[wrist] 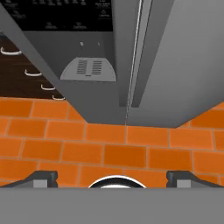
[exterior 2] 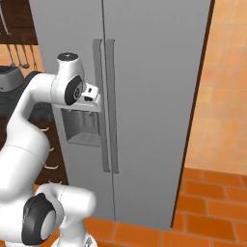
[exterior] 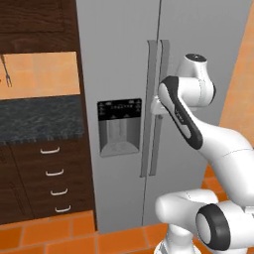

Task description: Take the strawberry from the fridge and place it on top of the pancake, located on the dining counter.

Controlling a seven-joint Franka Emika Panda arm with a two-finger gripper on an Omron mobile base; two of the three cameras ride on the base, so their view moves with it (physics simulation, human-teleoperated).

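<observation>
Two long vertical handles (exterior: 153, 109) ran down the middle of the fridge (exterior 2: 154, 96), and both doors were shut, so no clue where the strawberry was. The gripper (wrist: 112, 177) hung right in front of those handles, looking down the door at the orange tile floor (wrist: 109, 148). Its fingers (wrist: 41, 177) were spread wide, holding nothing. The black dispenser panel (exterior: 119, 126) sat just left of the handles.

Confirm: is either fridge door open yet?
No. In the right base view both doors of the fridge sit flush and closed, their vertical handles side by side at the centre seam.
</observation>
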